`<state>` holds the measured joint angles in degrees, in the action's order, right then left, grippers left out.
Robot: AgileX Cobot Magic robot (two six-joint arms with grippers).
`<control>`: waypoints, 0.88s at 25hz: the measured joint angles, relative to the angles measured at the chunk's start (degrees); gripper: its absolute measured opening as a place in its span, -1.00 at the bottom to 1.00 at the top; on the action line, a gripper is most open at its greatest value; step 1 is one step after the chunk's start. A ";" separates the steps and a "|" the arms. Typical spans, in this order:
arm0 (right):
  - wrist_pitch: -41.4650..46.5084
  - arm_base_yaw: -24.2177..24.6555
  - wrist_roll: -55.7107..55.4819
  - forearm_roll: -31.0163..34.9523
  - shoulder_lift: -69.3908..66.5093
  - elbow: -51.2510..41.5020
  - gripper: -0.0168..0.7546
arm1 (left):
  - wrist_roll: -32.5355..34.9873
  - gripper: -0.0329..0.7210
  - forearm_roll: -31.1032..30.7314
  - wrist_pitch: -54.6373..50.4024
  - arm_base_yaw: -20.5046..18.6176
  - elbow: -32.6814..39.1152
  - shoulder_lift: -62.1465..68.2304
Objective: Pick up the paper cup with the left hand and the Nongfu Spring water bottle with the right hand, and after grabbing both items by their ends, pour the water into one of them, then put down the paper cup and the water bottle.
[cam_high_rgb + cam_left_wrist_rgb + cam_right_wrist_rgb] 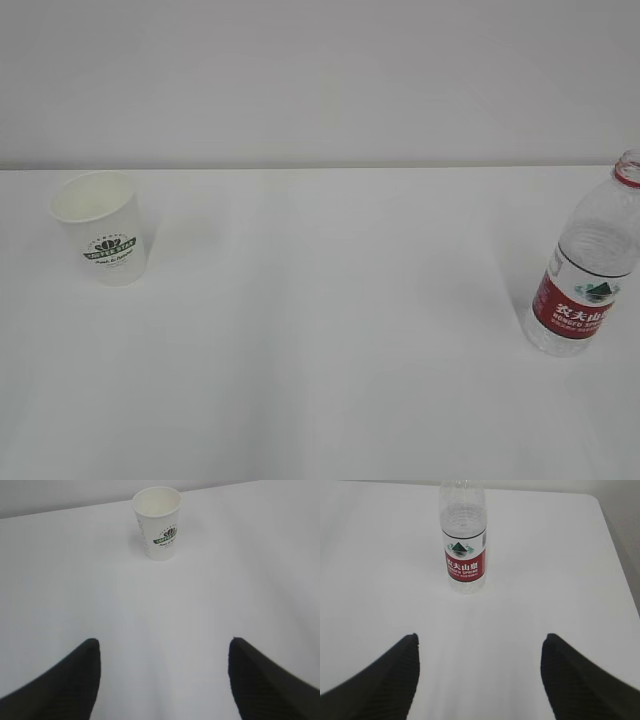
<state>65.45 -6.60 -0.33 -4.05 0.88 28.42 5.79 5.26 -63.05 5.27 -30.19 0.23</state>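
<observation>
Both pincers wide; paper cup [157,523], bottle [464,540] ahead.

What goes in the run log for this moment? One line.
stage: before pickup | cup: upright, untouched | bottle: upright, untouched | left gripper: open | right gripper: open

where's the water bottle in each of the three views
Exterior view: the Nongfu Spring water bottle stands upright at the far right edge, on the white table.
Left wrist view: not in it; only the paper cup shows.
Right wrist view: top centre, upright, ahead of the open right gripper.
Shared landmark: the red label with white characters.
</observation>
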 joint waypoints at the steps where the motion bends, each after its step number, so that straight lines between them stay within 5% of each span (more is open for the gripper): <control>1: 0.00 0.00 0.00 0.00 0.00 0.00 0.51 | 0.00 0.62 0.00 0.00 0.00 0.00 0.00; 22: -2.22 0.00 2.56 2.18 0.00 1.58 0.51 | 0.00 0.56 0.33 0.39 0.00 -0.36 0.48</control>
<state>63.23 -6.60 2.23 -1.88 0.88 30.00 5.79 5.58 -62.66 5.27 -30.55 0.71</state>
